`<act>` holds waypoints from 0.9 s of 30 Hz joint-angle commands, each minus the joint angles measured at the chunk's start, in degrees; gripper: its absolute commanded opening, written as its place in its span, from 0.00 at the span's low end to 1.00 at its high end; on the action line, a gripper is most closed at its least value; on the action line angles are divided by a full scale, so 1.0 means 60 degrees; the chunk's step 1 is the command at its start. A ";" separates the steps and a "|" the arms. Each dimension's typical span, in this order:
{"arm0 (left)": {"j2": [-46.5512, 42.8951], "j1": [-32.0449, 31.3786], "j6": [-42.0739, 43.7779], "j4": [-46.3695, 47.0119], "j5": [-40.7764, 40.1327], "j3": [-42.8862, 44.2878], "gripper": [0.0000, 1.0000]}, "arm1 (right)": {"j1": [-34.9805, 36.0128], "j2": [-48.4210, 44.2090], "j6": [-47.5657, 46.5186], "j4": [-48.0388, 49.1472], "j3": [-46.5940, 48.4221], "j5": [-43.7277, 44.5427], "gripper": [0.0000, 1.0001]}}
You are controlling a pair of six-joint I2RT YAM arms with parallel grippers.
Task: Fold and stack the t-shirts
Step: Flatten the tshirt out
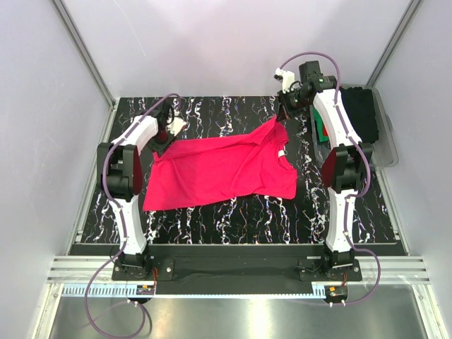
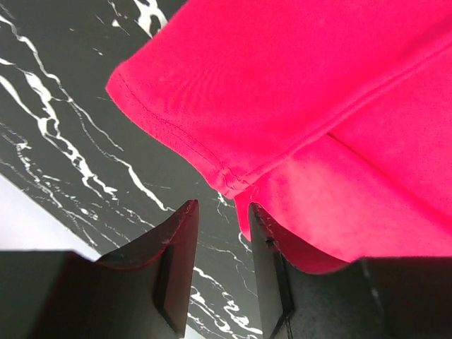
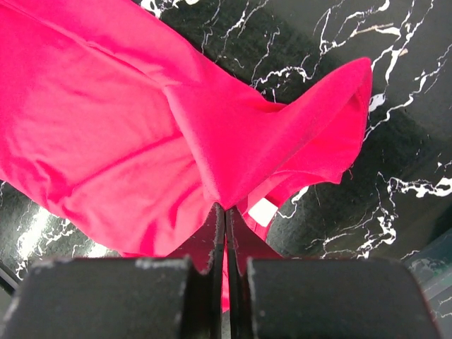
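A bright pinkish-red t-shirt [image 1: 219,169] lies spread on the black marbled table [image 1: 233,219]. My right gripper [image 1: 280,116] is shut on a fold of its far right part and lifts it off the table; the pinched cloth [image 3: 212,127] hangs from my fingers, with the white neck label [image 3: 263,211] beside them. My left gripper [image 1: 167,138] is open at the shirt's far left corner. In the left wrist view the hemmed corner [image 2: 233,180] sits just beyond the fingertips [image 2: 260,219], with no cloth between the jaws.
A clear bin [image 1: 385,145] at the right edge of the table holds dark [image 1: 364,113] and green [image 1: 321,131] folded cloth. Grey walls and metal rails enclose the table on three sides.
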 commanded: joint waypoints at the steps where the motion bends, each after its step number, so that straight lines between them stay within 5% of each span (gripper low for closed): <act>1: 0.0157 0.0212 0.0202 0.0244 0.0193 0.0114 0.40 | 0.0072 -0.0299 -0.0118 -0.0049 0.0017 0.0204 0.00; 17: 0.0933 0.0300 0.0407 0.0171 0.0222 0.0437 0.38 | 0.0101 -0.0064 -0.0177 -0.0020 0.0076 0.0424 0.00; 25: 0.1241 0.0315 0.0436 -0.0180 0.0383 0.0759 0.32 | 0.0116 0.0038 -0.0206 -0.0020 0.0163 0.0497 0.00; 27: 0.1256 0.0315 0.0436 -0.0254 0.0428 0.0818 0.22 | 0.0116 0.0067 -0.0191 -0.0006 0.0178 0.0497 0.00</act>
